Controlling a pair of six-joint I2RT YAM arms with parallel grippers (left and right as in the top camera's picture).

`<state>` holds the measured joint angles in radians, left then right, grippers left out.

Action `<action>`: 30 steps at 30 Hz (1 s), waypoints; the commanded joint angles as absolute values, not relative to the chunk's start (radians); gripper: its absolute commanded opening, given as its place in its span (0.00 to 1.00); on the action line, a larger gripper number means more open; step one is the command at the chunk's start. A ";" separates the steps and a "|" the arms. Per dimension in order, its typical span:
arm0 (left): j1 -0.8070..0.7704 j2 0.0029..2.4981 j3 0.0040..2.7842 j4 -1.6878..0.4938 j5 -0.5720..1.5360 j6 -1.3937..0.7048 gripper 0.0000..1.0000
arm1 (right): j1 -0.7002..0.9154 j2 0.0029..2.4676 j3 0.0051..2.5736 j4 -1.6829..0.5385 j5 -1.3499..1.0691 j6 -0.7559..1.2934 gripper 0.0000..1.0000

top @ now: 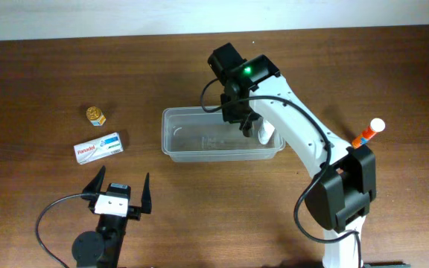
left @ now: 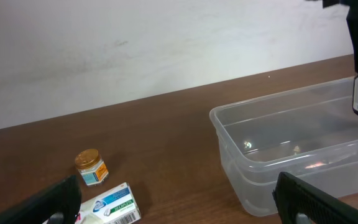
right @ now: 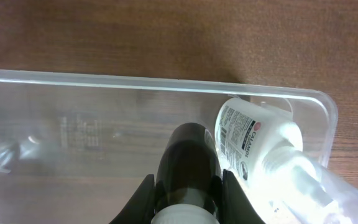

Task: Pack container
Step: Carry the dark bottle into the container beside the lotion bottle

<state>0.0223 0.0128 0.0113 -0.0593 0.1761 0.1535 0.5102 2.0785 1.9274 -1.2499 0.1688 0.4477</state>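
Dark brown wooden table [top: 36, 74], with a pale wall along its far edge.

Overhead: The clear, translucent rectangular plastic container [top: 192, 135] sits mid-table, long side running left to right. The white right arm [top: 304, 130] reaches over its right half. The right gripper [top: 244, 125] hangs above the interior and hides its load from this angle. A white plastic bottle [top: 267, 136] lies in the right end. Well left of the container are a small jar with a gold lid [top: 95, 115] and, nearer the front, a flat white cardboard box [top: 99, 147]. An orange tube with a white cap [top: 366, 135] lies outside the container, beside the right arm. The left gripper [top: 124, 179] is near the front edge, fingers spread wide with nothing between them. Bare table separates the box and the container.

Right wrist: Looking straight down, a dark glossy bottle [right: 188, 155] is clamped between the two black fingers over the container floor. It is just beside the white plastic bottle, which lies slantwise, label up; contact cannot be told. The container's left stretch is bare.

Left wrist: A low side view. The jar stands upright, with the box just in front and apart from it. The container's rounded near corner and rim are plain. At the right edge, the dark bottle hangs over the far end.
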 commanded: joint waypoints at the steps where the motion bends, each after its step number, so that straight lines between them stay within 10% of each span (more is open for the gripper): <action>1: 0.027 0.006 0.009 -0.065 0.176 0.148 0.99 | 0.501 2.083 1.890 -1.226 0.196 0.466 0.18; 30: 0.027 0.006 0.009 -0.065 0.176 0.148 0.99 | 0.501 2.084 1.753 -1.061 0.228 0.477 0.18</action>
